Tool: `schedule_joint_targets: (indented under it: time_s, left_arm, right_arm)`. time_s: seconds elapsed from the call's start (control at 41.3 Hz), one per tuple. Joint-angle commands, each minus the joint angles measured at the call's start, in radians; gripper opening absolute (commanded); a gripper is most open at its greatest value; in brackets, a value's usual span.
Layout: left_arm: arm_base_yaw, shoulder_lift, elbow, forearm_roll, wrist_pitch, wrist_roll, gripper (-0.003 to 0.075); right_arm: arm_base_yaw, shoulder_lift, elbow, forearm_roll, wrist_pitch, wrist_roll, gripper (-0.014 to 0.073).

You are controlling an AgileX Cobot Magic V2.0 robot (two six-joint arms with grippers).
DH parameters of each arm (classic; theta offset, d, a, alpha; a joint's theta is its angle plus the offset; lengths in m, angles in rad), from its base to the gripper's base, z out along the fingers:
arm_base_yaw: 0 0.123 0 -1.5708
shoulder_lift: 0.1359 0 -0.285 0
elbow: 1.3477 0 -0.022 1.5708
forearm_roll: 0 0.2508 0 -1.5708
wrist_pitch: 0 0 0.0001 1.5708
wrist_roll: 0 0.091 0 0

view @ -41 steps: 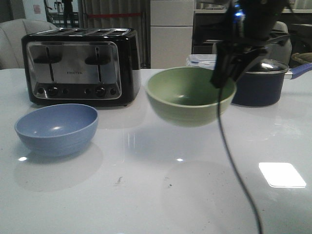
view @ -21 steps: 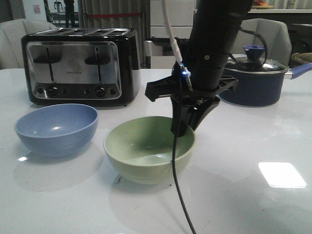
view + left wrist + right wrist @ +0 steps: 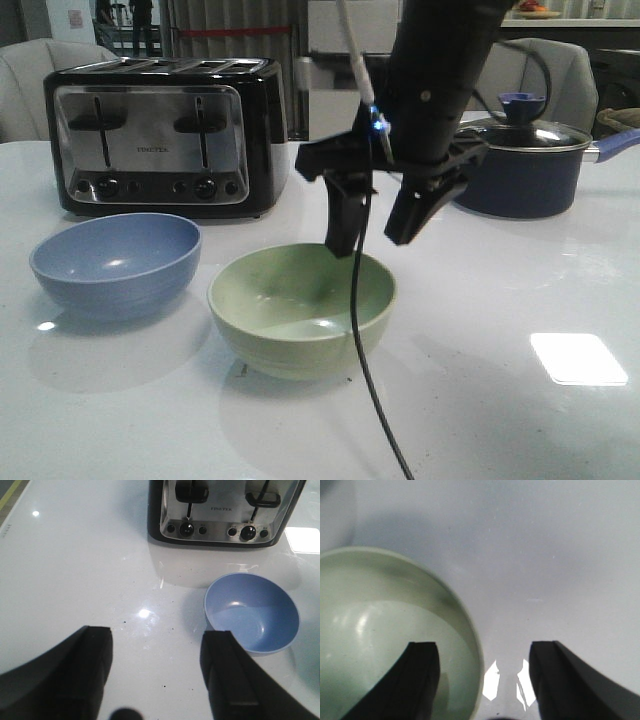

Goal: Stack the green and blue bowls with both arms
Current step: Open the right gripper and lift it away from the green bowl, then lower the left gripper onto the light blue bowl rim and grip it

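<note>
The pale green bowl [image 3: 300, 312] stands upright on the white table, just right of the pale blue bowl [image 3: 115, 262]; the two are apart. My right gripper [image 3: 372, 238] is open and empty just above the green bowl's right rim. In the right wrist view one finger hangs over the green bowl [image 3: 380, 630] and the other outside it, with my right gripper [image 3: 482, 650] straddling the rim without touching. My left gripper [image 3: 159, 637] is open and empty above bare table, with the blue bowl [image 3: 252, 612] just beyond one finger. The left arm is out of the front view.
A black and chrome toaster [image 3: 165, 135] stands behind the blue bowl and shows in the left wrist view [image 3: 225, 510]. A dark navy lidded pot [image 3: 525, 165] stands at the back right. A black cable [image 3: 365, 380] hangs from the right arm across the green bowl's front.
The right gripper carried the green bowl from the air near the pot down onto the table beside the blue bowl, then opened, let go of the rim and rose slightly.
</note>
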Motion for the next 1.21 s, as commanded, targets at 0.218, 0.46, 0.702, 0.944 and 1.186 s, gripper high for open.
schedule_joint_targets:
  time_s: [0.218, 0.46, 0.702, 0.944, 1.186]
  left_arm:
    - [-0.006, 0.004, -0.029, 0.0, -0.088, -0.009, 0.0456]
    - [-0.006, 0.062, -0.029, 0.0, -0.088, -0.007, 0.0456]
    - [-0.041, 0.165, -0.029, -0.023, -0.119, -0.007, 0.0456]
    - [-0.186, 0.314, -0.029, -0.023, -0.22, -0.007, 0.0456]
    - [-0.205, 0.531, -0.097, -0.02, -0.249, -0.007, 0.0456]
  right_arm:
    - [0.023, -0.411, 0.125, 0.004, -0.096, -0.062, 0.054]
    - [0.034, -0.707, 0.356, 0.004, -0.16, -0.063, 0.054]
    - [0.034, -0.931, 0.563, 0.004, -0.177, -0.063, 0.054]
    - [0.034, -1.046, 0.652, 0.004, -0.178, -0.063, 0.054]
    - [0.034, -1.043, 0.654, 0.004, -0.166, -0.063, 0.054]
